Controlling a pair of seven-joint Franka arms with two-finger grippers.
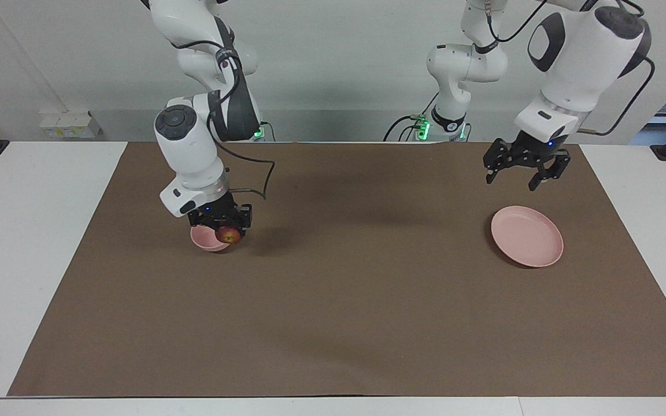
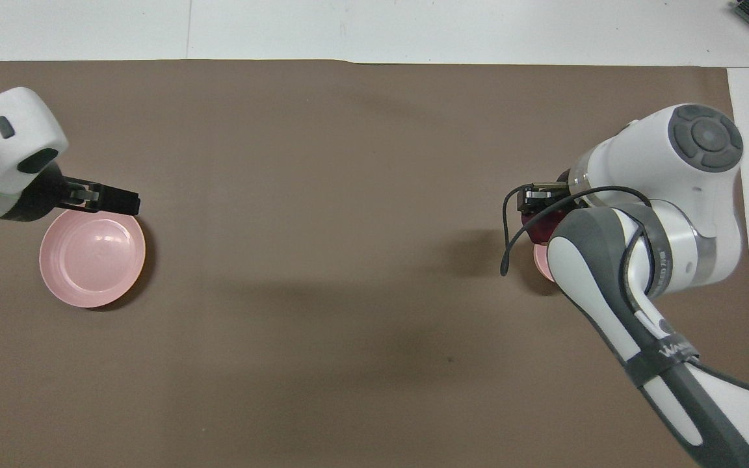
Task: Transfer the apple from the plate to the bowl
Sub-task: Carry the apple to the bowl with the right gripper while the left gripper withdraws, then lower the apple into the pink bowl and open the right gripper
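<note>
Two arms, one apple (image 1: 229, 234) held over the bowl (image 1: 206, 238).
Right gripper (image 1: 224, 226) jaws pinch it above the bowl's rim; left gripper (image 1: 519, 171) hangs spread at the bare plate's (image 1: 526, 236) twelve o'clock edge; open worktop (image 1: 367, 289) between.

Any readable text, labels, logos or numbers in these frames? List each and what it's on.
White lettering on the right arm's dark forearm band in the overhead view: cut off and blurred, not readable.
The apple, the bowl, the plate and the brown mat: no text or markings visible.
Nothing else legible.
</note>
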